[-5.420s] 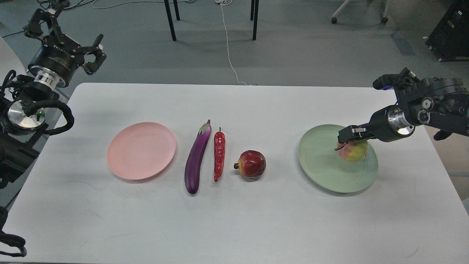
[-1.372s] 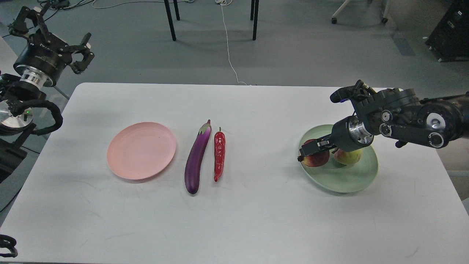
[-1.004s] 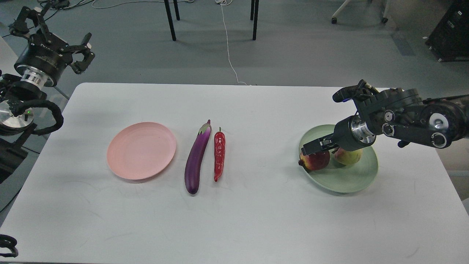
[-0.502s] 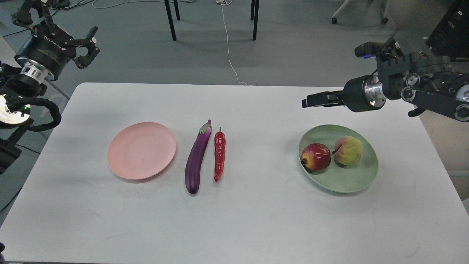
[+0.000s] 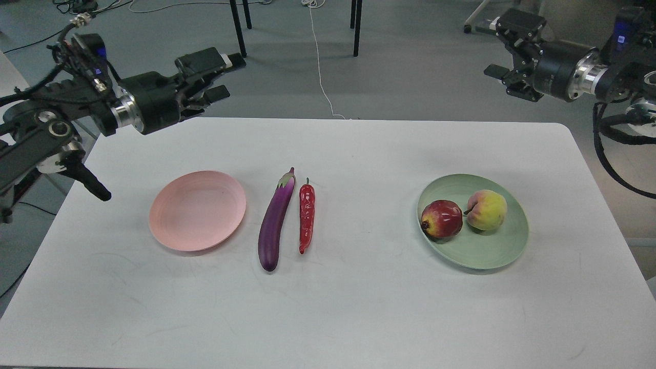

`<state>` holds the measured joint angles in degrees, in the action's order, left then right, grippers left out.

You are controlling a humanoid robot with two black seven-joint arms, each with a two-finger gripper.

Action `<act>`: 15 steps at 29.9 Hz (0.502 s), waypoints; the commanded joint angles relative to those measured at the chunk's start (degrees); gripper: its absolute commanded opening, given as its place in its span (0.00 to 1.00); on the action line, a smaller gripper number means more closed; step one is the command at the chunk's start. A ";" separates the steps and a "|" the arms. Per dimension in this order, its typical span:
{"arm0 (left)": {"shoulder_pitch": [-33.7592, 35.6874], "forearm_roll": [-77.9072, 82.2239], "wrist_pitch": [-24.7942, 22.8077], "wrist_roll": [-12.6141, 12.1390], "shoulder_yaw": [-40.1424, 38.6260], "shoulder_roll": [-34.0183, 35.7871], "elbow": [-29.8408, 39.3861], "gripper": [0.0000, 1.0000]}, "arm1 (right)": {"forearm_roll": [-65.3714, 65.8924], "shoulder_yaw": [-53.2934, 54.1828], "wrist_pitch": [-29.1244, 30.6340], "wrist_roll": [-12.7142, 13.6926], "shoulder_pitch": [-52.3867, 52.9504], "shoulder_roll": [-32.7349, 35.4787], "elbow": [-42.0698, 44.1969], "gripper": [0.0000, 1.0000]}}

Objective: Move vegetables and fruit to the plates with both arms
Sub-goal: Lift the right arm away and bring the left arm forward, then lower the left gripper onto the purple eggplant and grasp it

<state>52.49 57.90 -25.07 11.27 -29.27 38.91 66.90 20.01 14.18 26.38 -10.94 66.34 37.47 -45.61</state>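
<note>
The purple eggplant (image 5: 275,221) and the red chili pepper (image 5: 306,216) lie side by side on the white table, right of the empty pale pink plate (image 5: 197,210). The dark red pomegranate (image 5: 442,219) and the yellow-green peach-like fruit (image 5: 486,210) sit together in the pale green plate (image 5: 487,253). My left gripper (image 5: 225,77) is open and empty, held above the table's far left edge, pointing right. My right gripper (image 5: 499,48) is open and empty, raised beyond the far right corner.
The white table (image 5: 359,318) fills most of the view. Behind it on the grey floor are black chair legs (image 5: 238,28) and a white cable (image 5: 320,66). My left arm's elbow (image 5: 82,177) hangs over the left table edge.
The right gripper has left the pomegranate in the green plate, risen and drawn back to the far right. The left arm has swung in toward the table, its gripper now pointing right.
</note>
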 commanded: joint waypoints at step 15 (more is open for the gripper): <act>3.41 50.47 0.63 -4.66 14.85 -14.38 0.16 0.98 | -27.30 24.48 1.62 -0.04 -23.61 7.88 -0.10 0.98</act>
<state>56.18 105.32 -24.57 9.65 -14.63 25.82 67.52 -5.99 35.47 27.99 -10.99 47.12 44.43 -45.68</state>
